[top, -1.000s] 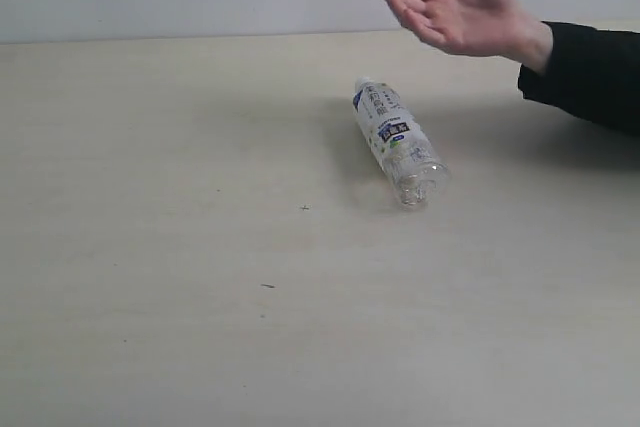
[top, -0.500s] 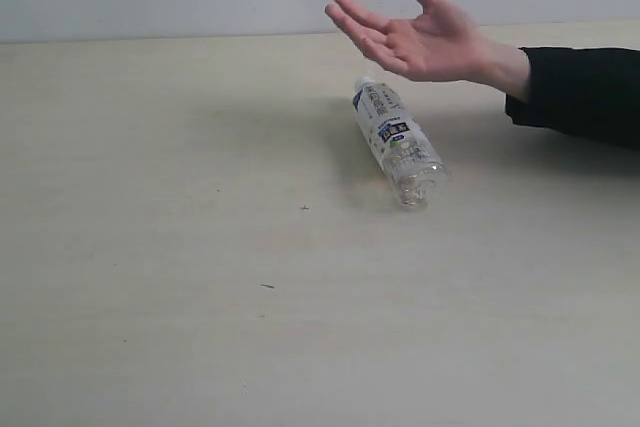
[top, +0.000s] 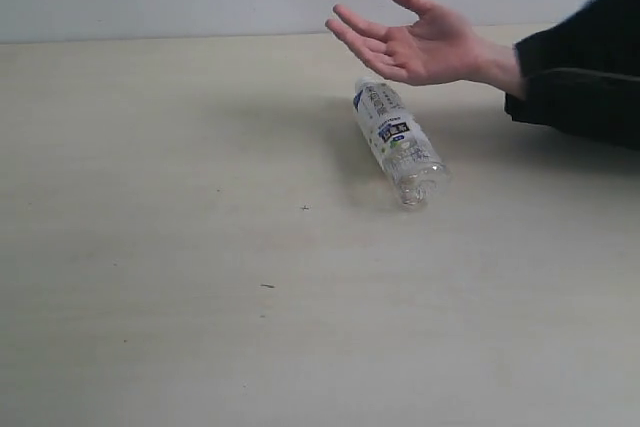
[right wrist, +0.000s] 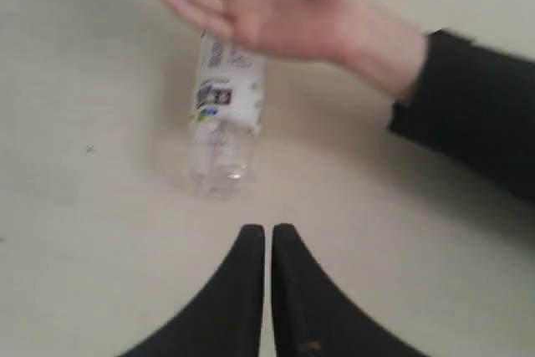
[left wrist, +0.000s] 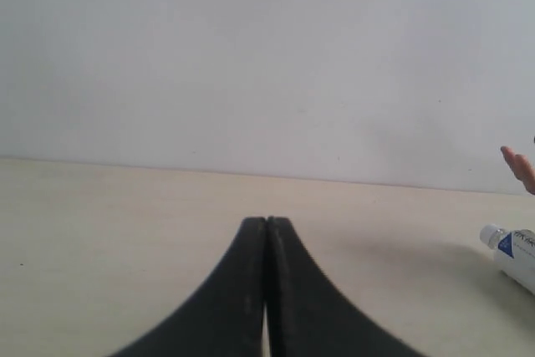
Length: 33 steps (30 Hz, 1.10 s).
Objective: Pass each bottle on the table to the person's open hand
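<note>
In the exterior view a single clear bottle (top: 398,142) with a blue-and-white label lay on its side on the pale table (top: 150,247), right of the middle, its white cap pointing away and its clear base toward the camera. The person's open hand (top: 415,42) hung palm up in the air just past the cap end, not touching the bottle, with a dark sleeve (top: 580,87) reaching in from the right; a robot arm showed dark and blurred at the upper right edge there. In the left wrist view the left gripper (left wrist: 266,221) had its black jaws pressed flat together on nothing, low over bare table, with the bottle's cap end and a fingertip at the frame's edge. In the right wrist view the right gripper (right wrist: 267,230) was closed to a sliver and empty, near the bottle's base but apart from it, the hand blurred beyond.
</note>
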Available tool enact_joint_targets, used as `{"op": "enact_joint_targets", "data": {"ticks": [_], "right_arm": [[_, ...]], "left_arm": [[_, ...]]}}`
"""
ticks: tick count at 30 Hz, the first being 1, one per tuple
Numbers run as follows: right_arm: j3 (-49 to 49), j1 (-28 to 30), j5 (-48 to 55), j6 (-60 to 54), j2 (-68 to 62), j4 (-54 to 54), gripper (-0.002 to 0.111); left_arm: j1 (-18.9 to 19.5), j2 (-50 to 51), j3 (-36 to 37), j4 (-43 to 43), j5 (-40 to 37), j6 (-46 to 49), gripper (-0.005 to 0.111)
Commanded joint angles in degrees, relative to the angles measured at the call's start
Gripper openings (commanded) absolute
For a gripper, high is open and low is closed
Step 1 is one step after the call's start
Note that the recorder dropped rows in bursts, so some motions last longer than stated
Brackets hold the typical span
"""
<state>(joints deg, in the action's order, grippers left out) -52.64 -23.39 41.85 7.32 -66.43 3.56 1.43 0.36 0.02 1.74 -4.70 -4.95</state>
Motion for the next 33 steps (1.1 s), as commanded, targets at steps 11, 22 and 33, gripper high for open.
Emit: {"op": "enact_joint_targets", "data": {"ticks": [11, 22, 33], "right_arm": [[-8.5, 0.1, -8.1, -8.9, -28.8, -9.0, 0.08], [-8.6, 0.1, -19.2, -12.2, -35.5, -8.5, 0.096], [-11.3, 0.1, -22.7, -14.9, -41.5, -8.5, 0.1]], "left_arm": [[-0.2, -0.4, 0.0, 0.2, -0.1, 0.3, 0.0], [-0.2, -0.4, 0.0, 0.2, -0.1, 0.3, 0.0], [-0.2, -0.4, 0.0, 0.2, -0.1, 0.3, 0.0]]}}
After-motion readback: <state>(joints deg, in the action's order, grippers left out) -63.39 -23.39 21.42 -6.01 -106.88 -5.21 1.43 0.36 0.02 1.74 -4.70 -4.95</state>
